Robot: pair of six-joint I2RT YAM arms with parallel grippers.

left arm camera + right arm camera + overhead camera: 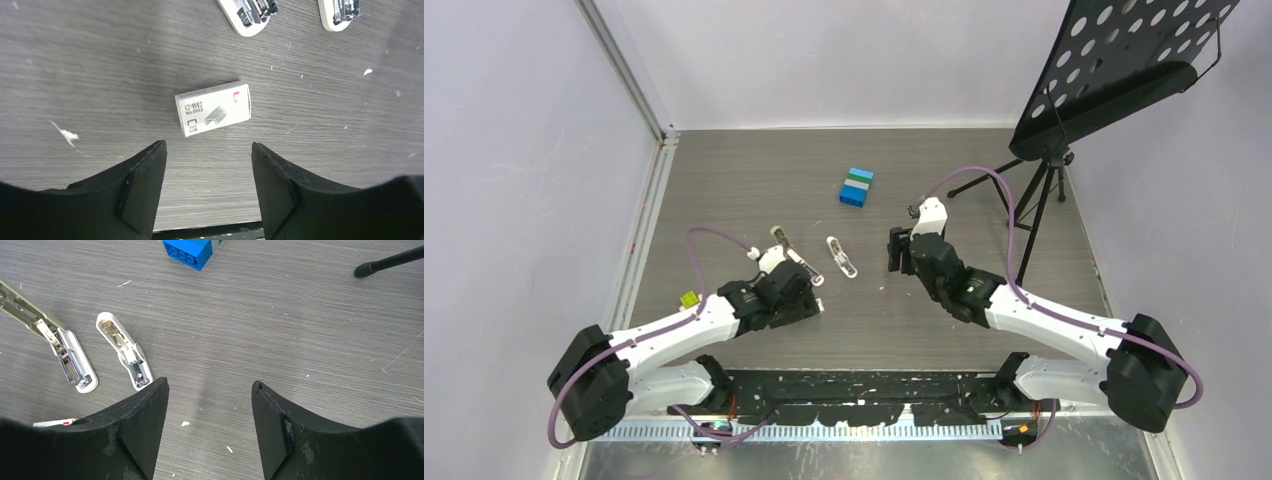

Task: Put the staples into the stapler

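The staples box [213, 108], flat and white with a red mark, lies on the table just ahead of my open, empty left gripper [207, 150], apart from both fingers. Its edge also shows in the right wrist view [52, 423]. The stapler [55, 340] lies opened out, olive top to the far left, white base and silver channel nearer. It shows in the top view [792, 252] just beyond my left gripper [804, 295]. My right gripper [901, 250] is open and empty over bare table [210, 387], right of the stapler. The silvery insert is in view.
A shorter stubby white object [125, 352] lies next to the stapler, also seen from above [842, 257]. Blue-green bricks [856, 187] sit further back. A black music stand [1114, 70] stands at the right, its leg [390, 262] on the table. A small yellow-green piece [689, 298] lies left.
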